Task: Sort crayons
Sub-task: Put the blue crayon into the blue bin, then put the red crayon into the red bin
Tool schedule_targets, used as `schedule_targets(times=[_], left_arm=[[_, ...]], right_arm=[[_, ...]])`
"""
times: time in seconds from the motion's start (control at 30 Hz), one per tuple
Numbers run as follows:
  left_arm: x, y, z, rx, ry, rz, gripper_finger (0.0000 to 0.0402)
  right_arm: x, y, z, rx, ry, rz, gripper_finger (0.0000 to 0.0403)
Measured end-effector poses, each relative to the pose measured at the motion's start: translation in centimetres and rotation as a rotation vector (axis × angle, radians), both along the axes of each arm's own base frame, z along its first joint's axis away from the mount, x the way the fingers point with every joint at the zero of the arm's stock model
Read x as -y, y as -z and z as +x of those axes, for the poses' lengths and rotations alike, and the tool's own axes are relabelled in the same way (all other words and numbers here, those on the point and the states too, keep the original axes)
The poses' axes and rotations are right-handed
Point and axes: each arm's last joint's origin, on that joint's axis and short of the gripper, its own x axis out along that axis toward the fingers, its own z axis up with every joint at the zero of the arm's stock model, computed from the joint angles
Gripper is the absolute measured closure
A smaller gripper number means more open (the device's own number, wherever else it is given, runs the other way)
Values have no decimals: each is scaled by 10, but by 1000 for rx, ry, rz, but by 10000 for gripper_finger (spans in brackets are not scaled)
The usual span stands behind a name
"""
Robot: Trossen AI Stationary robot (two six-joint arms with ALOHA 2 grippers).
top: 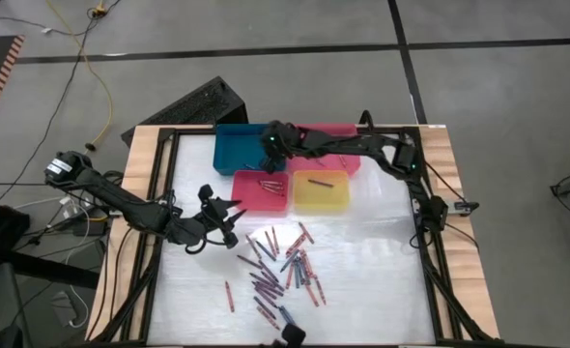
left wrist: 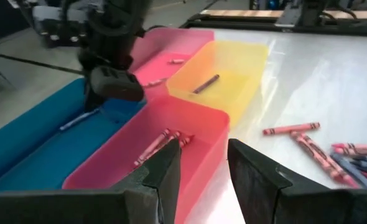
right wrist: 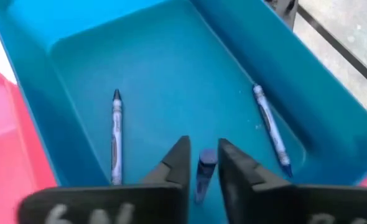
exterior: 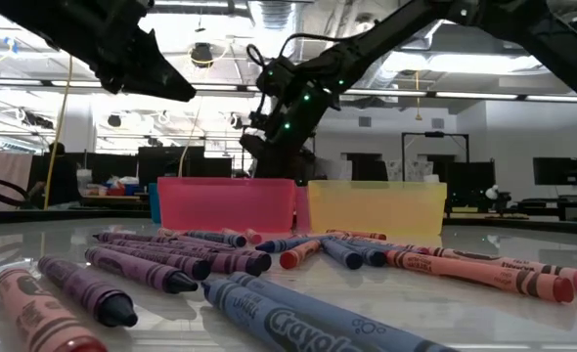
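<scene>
My right gripper [right wrist: 203, 163] hangs over the blue tray [right wrist: 171, 68] at the table's far side, its fingers slightly apart. A dark blue crayon [right wrist: 205, 171] stands between them, pointing down at the tray floor. Two blue crayons [right wrist: 116, 134] [right wrist: 270, 127] lie on that floor. My left gripper [left wrist: 202, 180] hovers open and empty above the table, left of the red tray [top: 262, 190]. Loose crayons [top: 280, 271] in red, pink, purple and blue lie scattered on the table's near middle. My right gripper points slanting down into the blue tray with the dark blue crayon [right wrist: 206, 160] between its fingertips. A thin dark gap shows on each side of the crayon, and I cannot tell whether either finger touches it.
The red tray holds a few red crayons [left wrist: 162, 142]. The yellow tray [top: 321, 190] holds one purple crayon [left wrist: 205, 83]. The pink tray [top: 335, 130] stands behind it, partly under my right arm. A dark box [top: 203, 101] sits off the table's far left corner.
</scene>
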Motion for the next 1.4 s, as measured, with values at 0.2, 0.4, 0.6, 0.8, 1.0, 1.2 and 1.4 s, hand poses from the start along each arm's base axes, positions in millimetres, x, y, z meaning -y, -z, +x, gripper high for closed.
schedule_targets(times=[0.2, 0.4, 0.6, 0.8, 1.0, 1.2, 1.4], left_arm=[[1, 4, -1, -57, 75, -9, 278], [3, 8, -2, -148, 178, 34, 278], [7, 12, 0, -283, 472, 162, 278], [-3, 19, 10, -332, 676, 154, 278], [-17, 30, 22, -368, 792, 171, 278], [-23, 50, 32, -444, 894, 170, 278], [-26, 67, 38, -499, 931, 192, 278]], right_arm=[[-6, -28, -4, 23, -45, -56, 250], [-26, -93, -33, 65, -82, -102, 230], [-72, -159, -81, 78, -174, -139, 235], [-122, -208, -128, 142, -272, -150, 239], [-158, -236, -159, 231, -352, -154, 239], [-178, -239, -170, 203, -334, -206, 239], [-187, -233, -167, 158, -345, -206, 239]])
